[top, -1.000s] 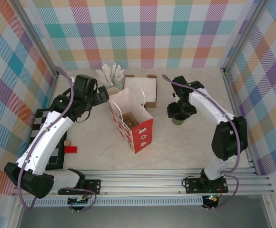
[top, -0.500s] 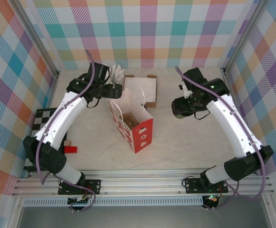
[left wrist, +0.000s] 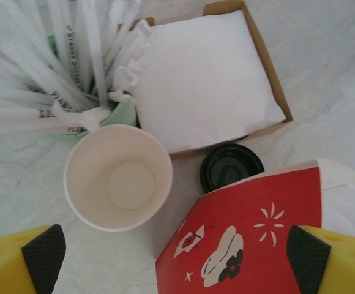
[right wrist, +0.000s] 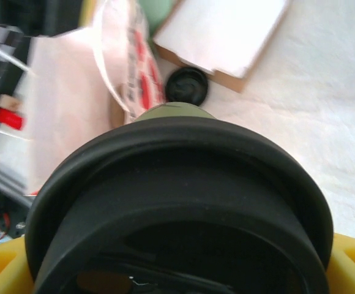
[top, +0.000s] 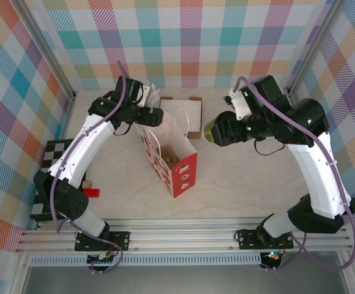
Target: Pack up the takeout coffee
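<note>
Got the coffee (right wrist: 177,184) clamped in the right gripper (top: 219,130), up off the table (top: 239,184) and tipped over, bottom aimed at the red bag (top: 172,160), lid toward the wrist. Hangs just right of the bag's open mouth, not inside yet. Reads as mid-carry: up high to get over that tall paper wall before going down. Probably needs turning upright first (asking for a drip otherwise).

Over on the other side, got the left gripper (top: 148,116) spread wide and empty above the bag's far rim, near the empty cup (left wrist: 117,177), loose lid (left wrist: 231,166), straws (left wrist: 55,55) and box of napkins (left wrist: 205,76). Guessing it's there to steady the bag or hold the mouth open. Can't tell whether it's touching the paper.
</note>
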Controlling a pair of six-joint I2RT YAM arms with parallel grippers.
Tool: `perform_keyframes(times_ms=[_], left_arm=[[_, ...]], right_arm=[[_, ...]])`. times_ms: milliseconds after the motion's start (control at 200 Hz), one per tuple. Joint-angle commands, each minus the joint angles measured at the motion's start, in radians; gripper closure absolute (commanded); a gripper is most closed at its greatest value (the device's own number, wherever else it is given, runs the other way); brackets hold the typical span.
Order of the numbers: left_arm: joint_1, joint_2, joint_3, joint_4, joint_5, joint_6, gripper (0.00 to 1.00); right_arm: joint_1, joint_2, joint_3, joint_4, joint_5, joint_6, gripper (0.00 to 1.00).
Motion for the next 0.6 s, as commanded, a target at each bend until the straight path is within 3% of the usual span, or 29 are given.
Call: perform_keyframes(times_ms=[0, 170, 345, 510, 595], left_arm=[[0.010, 0.000, 0.073, -0.050, -0.114, -0.077, 0.03], [0.010, -0.073, 0.054, -0.025, -0.075, -0.120, 0.00], [0.010, -0.161, 0.061, -0.078, -0.158, -0.337, 0.00], [-0.001, -0.287, -0.046, -0.038, 0.015, -0.509, 0.07], [-0.038, -0.325, -0.071, -0.074, 0.001, -0.568, 0.08]], right_arm=[[0.089, 0.068, 0.117, -0.043, -0.034, 0.006, 0.50], [0.220, 0.183, 0.265, -0.016, -0.063, -0.005, 0.50], [0.287, 0.263, 0.313, 0.037, -0.060, 0.036, 0.51], [0.289, 0.315, 0.312, 0.017, 0.097, 0.078, 0.52], [0.289, 0.342, 0.317, 0.000, 0.103, 0.089, 0.52]])
